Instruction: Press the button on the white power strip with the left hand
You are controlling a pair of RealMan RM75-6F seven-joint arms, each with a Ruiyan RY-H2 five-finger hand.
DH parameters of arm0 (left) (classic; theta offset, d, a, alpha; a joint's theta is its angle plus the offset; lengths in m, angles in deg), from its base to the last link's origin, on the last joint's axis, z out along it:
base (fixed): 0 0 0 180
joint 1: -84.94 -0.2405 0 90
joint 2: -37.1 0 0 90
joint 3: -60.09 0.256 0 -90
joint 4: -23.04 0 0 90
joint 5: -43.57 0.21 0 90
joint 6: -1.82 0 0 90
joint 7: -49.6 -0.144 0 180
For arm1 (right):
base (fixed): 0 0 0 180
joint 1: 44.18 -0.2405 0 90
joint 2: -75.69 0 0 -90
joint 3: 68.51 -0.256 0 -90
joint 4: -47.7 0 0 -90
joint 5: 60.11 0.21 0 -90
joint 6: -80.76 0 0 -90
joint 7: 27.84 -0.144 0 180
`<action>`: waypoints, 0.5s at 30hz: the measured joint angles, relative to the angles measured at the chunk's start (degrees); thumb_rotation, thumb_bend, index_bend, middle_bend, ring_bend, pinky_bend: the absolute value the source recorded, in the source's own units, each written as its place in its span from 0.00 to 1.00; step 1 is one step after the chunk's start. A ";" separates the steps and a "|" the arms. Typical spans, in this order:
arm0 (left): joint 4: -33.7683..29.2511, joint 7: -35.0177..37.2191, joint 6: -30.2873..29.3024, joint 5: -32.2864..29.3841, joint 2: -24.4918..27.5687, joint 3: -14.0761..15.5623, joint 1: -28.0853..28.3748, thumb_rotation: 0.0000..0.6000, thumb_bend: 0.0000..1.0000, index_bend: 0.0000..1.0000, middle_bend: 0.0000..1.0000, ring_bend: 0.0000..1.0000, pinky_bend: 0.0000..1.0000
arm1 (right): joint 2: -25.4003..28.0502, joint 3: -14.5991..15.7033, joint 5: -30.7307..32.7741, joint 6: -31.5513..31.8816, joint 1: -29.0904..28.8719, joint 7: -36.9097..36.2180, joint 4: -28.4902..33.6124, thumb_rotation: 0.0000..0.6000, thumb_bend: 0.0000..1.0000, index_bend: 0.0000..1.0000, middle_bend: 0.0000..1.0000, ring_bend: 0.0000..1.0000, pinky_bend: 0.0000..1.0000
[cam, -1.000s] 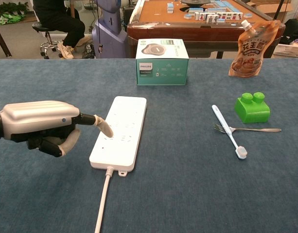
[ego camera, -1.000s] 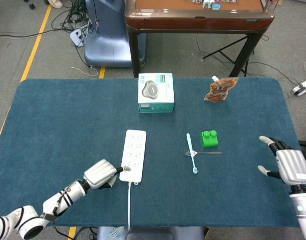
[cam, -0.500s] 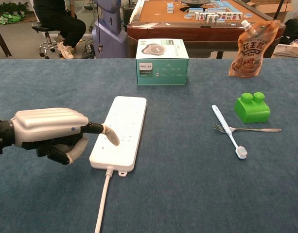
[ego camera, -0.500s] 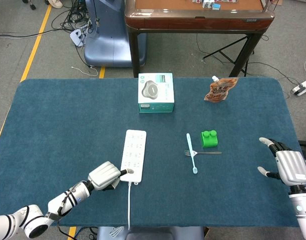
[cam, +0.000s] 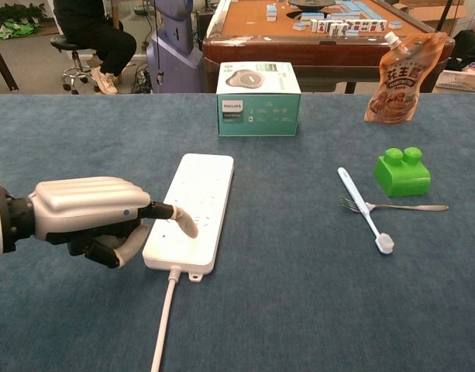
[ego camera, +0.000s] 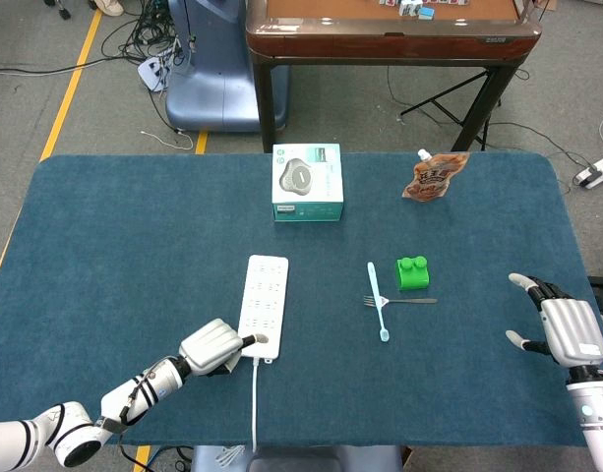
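Observation:
The white power strip (ego camera: 263, 304) (cam: 194, 208) lies lengthwise on the blue table, its cord (cam: 163, 331) running off the near edge. My left hand (ego camera: 212, 347) (cam: 90, 215) sits at the strip's near left corner, most fingers curled in and one finger stretched out. That fingertip (cam: 189, 227) touches the strip's top near its cord end. The button itself is hidden under the finger. My right hand (ego camera: 564, 329) hovers at the table's right edge, fingers spread, holding nothing; the chest view does not show it.
A teal boxed product (ego camera: 307, 182) stands behind the strip. To the right lie a light blue toothbrush (ego camera: 379, 301), a fork (ego camera: 400, 300) and a green block (ego camera: 413, 272). A snack pouch (ego camera: 434, 177) stands at the back right.
My left hand has moved right and toward the near edge along the strip. Its outstretched finger has come down from above the strip's left side onto the end by the cord.

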 measured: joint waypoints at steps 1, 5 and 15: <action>0.11 -0.01 0.04 -0.11 -0.05 0.05 0.01 1.00 0.95 0.23 1.00 0.97 1.00 | -0.03 -0.01 0.04 0.00 0.01 -0.04 -0.07 1.00 0.08 0.19 0.26 0.27 0.47; 0.73 0.00 0.21 -0.61 -0.26 0.33 -0.01 1.00 0.95 0.23 1.00 0.97 1.00 | -0.02 -0.03 0.06 -0.03 0.00 -0.05 -0.10 1.00 0.08 0.19 0.26 0.27 0.47; 1.34 0.41 -0.25 -1.01 -0.31 0.86 -0.21 1.00 0.95 0.24 1.00 0.97 1.00 | -0.34 -0.05 0.07 -0.64 -0.42 0.21 -0.10 1.00 0.08 0.19 0.26 0.27 0.47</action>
